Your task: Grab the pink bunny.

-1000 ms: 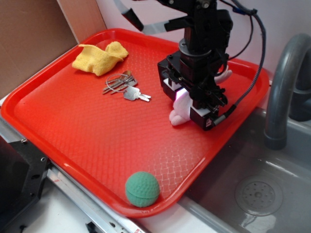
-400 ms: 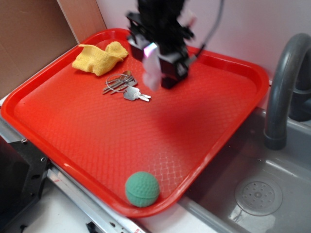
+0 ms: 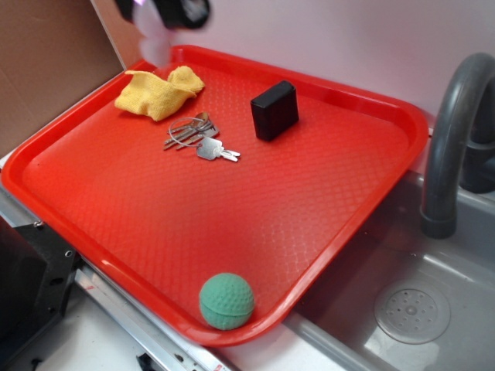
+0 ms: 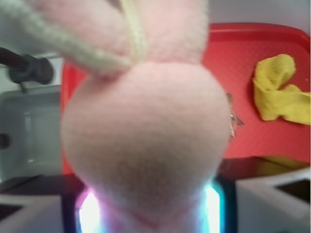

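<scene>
**Bunny lifted clear of the tray**

Where a second earlier the gripper (image 3: pixel 164 11) had been pressed down over the pink bunny (image 4: pixel 146 126) near the tray's far right side, it now sat at the very top left of the exterior view, blurred and mostly out of frame, with a pale smear hanging beneath it. Close up in the wrist view, the plush filled nearly everything, its cord loop (image 4: pixel 136 34) across the top and its lower end pinched between the lit jaws, so the gripper was closed on the toy. Below, the red tray (image 3: pixel 371 201) held only the black box (image 3: pixel 274 110), the keys (image 3: pixel 197 137), the yellow cloth (image 3: pixel 158 91) and the green ball (image 3: pixel 227 301). Judged from this, the grab was essentially done; the only risk left was the soft plush slipping.
</scene>
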Tool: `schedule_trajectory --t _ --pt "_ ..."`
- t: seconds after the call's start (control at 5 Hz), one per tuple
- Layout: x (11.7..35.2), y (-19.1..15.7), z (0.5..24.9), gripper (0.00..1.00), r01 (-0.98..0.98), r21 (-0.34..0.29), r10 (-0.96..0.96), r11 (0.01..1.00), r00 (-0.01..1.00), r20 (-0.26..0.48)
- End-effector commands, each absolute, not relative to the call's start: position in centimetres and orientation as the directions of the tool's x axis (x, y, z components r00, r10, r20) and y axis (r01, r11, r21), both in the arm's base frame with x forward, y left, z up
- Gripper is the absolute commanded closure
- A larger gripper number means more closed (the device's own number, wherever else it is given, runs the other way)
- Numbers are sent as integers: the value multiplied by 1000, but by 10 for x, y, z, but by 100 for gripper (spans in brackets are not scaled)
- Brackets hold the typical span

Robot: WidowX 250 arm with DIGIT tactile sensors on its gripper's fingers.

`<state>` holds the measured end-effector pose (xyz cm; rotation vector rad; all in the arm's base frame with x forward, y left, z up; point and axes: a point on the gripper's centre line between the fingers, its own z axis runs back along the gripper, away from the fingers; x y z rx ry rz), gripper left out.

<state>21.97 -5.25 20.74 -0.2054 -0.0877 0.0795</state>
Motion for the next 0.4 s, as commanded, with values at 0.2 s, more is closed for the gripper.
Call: schedule_trajectory --t 0.2 --pt "201 -36 221 100 -110 -119 128 987 979 159"
